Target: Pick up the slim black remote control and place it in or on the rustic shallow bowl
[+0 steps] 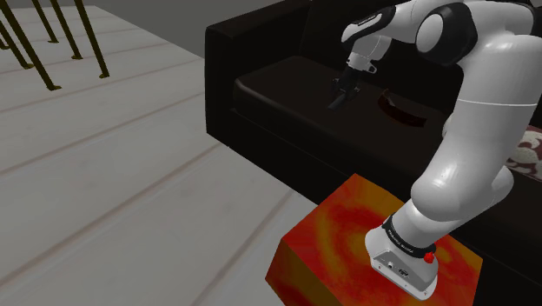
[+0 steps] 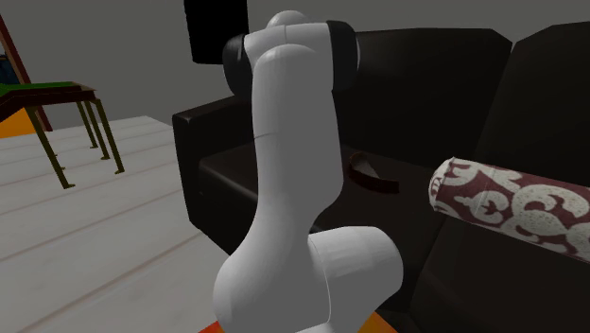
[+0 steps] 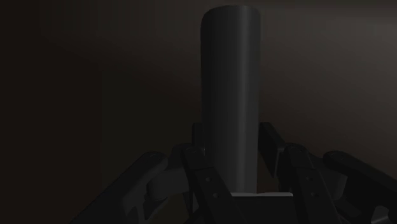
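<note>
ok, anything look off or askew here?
Nothing stands out. The gripper clasps the black remote over the dark sofa seat. The shallow bowl sits on that seat nearby, apparently intact. Nothing looks spilled.

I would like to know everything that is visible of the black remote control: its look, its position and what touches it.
The remote is a slim, plain bar, dark grey to black, with a rounded far end; no buttons are visible. Its near end sits between the fingers of the gripper, which clasp it from both sides, and it points straight away from the hand. In the shoulder view it shows below the gripper, over the dark sofa seat; whether it touches the seat is unclear.
</note>
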`<action>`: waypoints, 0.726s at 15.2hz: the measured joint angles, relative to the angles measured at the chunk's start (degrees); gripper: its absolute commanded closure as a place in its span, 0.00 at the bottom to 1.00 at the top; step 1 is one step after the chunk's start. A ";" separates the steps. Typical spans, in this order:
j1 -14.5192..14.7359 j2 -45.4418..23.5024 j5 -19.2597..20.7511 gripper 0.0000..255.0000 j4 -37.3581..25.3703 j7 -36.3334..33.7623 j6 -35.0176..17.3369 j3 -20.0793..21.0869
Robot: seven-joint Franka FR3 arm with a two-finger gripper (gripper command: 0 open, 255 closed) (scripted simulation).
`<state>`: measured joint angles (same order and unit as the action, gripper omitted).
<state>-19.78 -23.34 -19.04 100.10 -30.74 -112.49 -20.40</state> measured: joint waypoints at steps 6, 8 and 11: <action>0.07 1.74 1.01 1.00 -2.26 -1.06 3.78 -0.42; 0.06 2.21 1.29 1.00 -3.10 -1.37 5.03 -0.53; 0.08 2.92 1.69 1.00 -4.28 -1.86 6.82 -0.68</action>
<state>-19.70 -20.42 -17.35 95.82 -32.60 -105.68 -21.08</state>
